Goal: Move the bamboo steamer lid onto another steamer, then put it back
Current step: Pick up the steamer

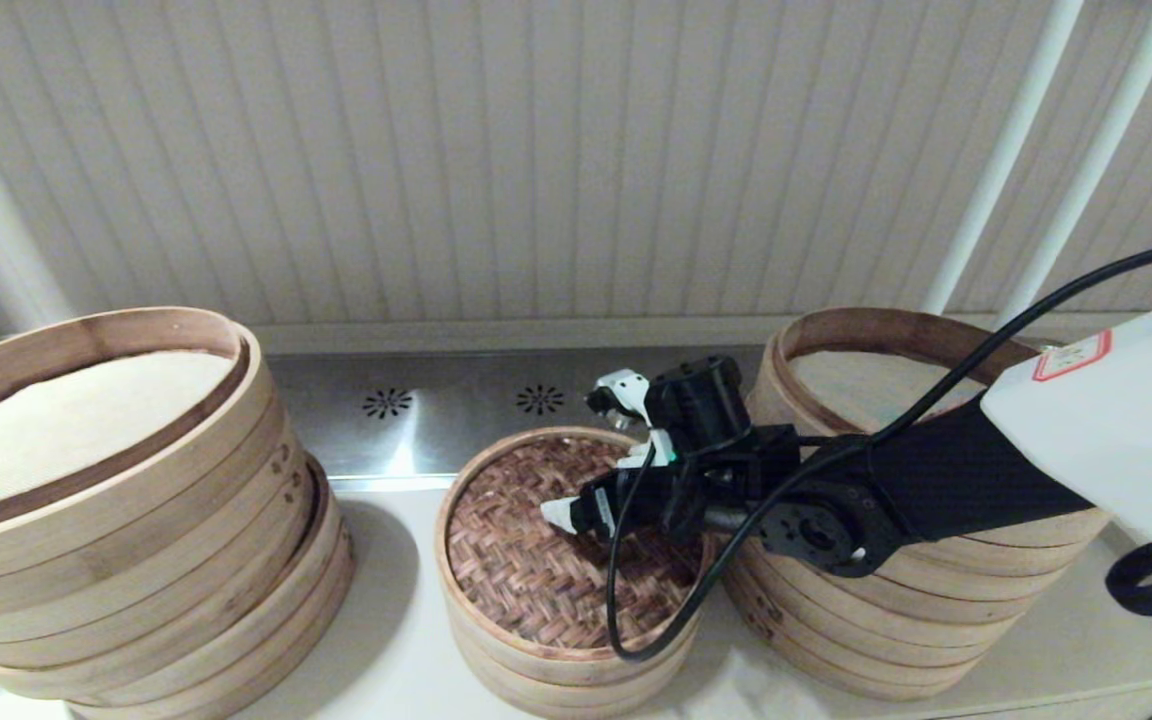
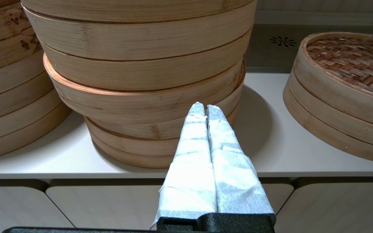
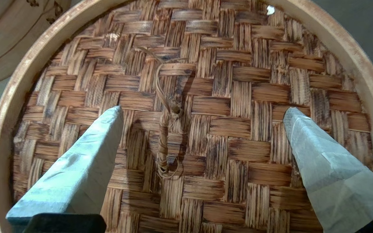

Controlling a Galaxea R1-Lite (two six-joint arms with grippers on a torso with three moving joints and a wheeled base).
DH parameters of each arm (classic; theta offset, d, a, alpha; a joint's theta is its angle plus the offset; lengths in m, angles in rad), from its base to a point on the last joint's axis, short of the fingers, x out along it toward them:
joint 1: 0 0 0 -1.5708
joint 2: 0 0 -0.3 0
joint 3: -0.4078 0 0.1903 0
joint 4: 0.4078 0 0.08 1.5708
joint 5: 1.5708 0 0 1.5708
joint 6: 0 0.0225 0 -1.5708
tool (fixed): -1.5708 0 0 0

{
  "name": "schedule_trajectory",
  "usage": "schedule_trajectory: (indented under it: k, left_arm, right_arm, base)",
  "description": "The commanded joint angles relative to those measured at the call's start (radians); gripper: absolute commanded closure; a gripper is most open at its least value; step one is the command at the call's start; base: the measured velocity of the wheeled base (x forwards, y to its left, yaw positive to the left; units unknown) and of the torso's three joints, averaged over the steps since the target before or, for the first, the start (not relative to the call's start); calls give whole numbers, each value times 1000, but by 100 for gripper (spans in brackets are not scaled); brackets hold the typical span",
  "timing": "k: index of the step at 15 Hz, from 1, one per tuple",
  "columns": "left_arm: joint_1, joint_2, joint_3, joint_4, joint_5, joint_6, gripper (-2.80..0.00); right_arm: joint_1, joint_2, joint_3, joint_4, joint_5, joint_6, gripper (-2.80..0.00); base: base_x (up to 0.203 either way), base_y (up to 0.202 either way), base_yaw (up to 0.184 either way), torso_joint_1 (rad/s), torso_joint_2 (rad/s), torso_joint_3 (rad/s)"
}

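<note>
Hovering over the bamboo steamer lid [image 1: 556, 545], the right gripper [image 3: 202, 111] has its fingers [image 3: 86, 155] spread wide, one to each side of the small twisted handle knot [image 3: 168, 139] at the middle of the woven top, neither finger closed on it; whether the tips touch the weave cannot be told. The lid sits on a low steamer [image 1: 561, 665] in the middle of the pale surface [image 1: 391, 620], its pale rim band [image 2: 332, 89] flush above the tray band beneath. To the robot's left stands a wide leaning stack of tiers [image 1: 126, 520] with a whitish cloth liner [image 1: 56, 425] on top; to its right, behind the right arm [image 1: 936, 480], rises a taller stack [image 1: 896, 600], just beside the lidded steamer. A steel strip [image 1: 456, 410] with two small vent patterns runs along the back of the surface, under a ribbed wall. The left gripper [image 2: 206, 108] hangs low in front of the surface edge, facing the leaning stack, its wrapped fingers pressed together and holding nothing
</note>
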Motion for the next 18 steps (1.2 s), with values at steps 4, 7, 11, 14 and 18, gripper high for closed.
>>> schedule_trajectory:
  k: [4, 7, 11, 14, 18]
  left_arm:
    - [0, 0, 0, -1, 1, -1, 0]
    - [0, 0, 0, -1, 1, -1, 0]
    - [0, 0, 0, -1, 1, -1, 0]
    - [0, 0, 0, -1, 1, -1, 0]
    - [0, 0, 0, -1, 0, -1, 0]
  right_arm:
    - [2, -7, 0, 3, 8, 32, -280]
    - [5, -26, 0, 21, 10, 57, -280]
    - [11, -39, -5, 54, 8, 69, -280]
    - [27, -39, 3, 53, 2, 63, -280]
    - [44, -41, 18, 45, -1, 62, -280]
  base:
    - [0, 0, 0, 0, 0, 0]
    - [0, 0, 0, 0, 0, 0]
    - [0, 0, 0, 0, 0, 0]
    - [0, 0, 0, 0, 0, 0]
    - [0, 0, 0, 0, 0, 0]
